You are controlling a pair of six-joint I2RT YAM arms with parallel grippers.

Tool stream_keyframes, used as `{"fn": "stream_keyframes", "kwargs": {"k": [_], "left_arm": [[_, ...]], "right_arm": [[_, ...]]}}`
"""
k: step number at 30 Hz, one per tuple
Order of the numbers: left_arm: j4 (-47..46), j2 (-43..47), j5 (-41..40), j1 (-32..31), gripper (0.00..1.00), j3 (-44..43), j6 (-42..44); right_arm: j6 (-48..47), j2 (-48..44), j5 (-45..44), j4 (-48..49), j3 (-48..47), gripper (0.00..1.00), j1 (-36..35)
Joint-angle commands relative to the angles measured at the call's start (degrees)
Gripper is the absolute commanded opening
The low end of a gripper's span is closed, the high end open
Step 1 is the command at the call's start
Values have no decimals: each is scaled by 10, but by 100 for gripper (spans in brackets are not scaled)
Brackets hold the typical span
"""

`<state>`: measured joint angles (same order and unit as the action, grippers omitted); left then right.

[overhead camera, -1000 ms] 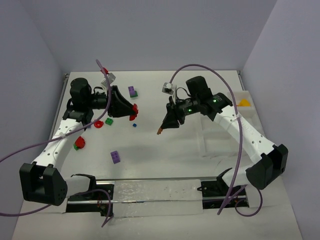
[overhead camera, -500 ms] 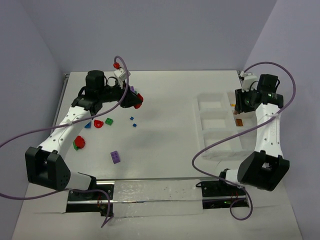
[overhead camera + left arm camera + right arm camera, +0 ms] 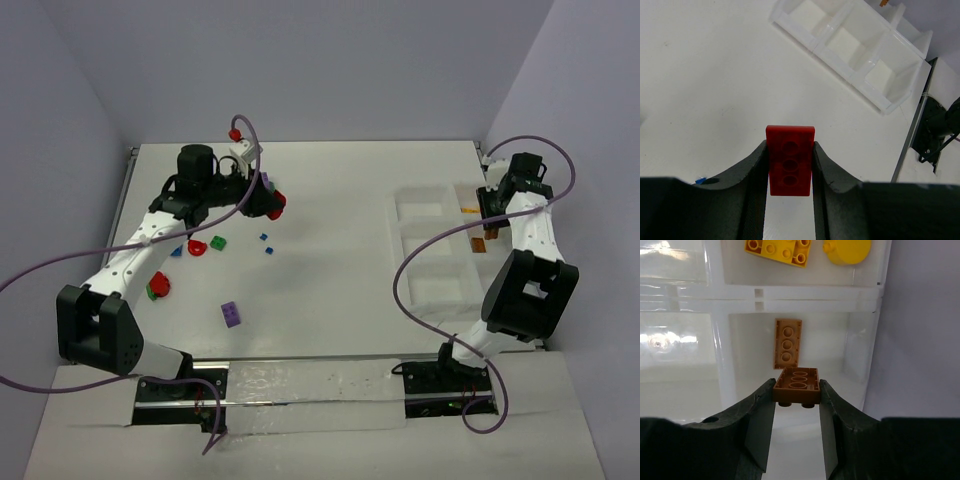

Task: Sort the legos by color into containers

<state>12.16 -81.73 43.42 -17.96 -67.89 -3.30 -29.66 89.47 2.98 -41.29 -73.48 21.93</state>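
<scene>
Now both pincers loaded, right one at the tray

Near edge: purple brick (image 3: 231, 314) lies loose on the tabletop, and more legos (image 3: 197, 246) are scattered toward the left edge, unsorted. Farther back, the left pincer (image 3: 789, 150) is clamped on a red plate (image 3: 790, 170), held off the tabletop, barely moved this last second. The right pincer (image 3: 796, 386) grips a brown brick (image 3: 797, 392). It has swung from mid-tabletop to the right edge, over the tray (image 3: 790, 292) cell holding a tan plate (image 3: 787, 343). The yellows (image 3: 777, 247) sit one cell farther. Drop looks next; the red plate needs its own cell.
</scene>
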Motion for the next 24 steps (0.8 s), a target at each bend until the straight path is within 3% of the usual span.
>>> {"fn": "stream_keyframes", "kwargs": {"k": [1,4,6,9,10,12,16,19,24], "left_arm": [[-14,18,0,-3,0,3,-4],[-15,18,14,2,0,8,-13],[-20,21,35,10,0,16,-27],[-38,26,67,26,0,35,-46],[-41,27,77,29,0,39,-48],[-48,31,102,35,0,50,-51],[-110,43,212,39,0,87,-70],[-147,44,255,35,0,100,-95],[-149,50,283,19,0,99,-102]], "right_arm": [[10,13,-4,45,7,26,3],[13,20,1,39,8,57,3],[13,16,12,31,2,72,4],[16,-5,40,-9,-23,86,3],[16,-15,56,-29,-33,97,1],[17,-23,86,-46,-55,98,-4],[22,-64,248,-127,-125,98,-54],[70,-89,336,-139,-152,98,-133],[212,-108,396,-47,-134,94,-309]]}}
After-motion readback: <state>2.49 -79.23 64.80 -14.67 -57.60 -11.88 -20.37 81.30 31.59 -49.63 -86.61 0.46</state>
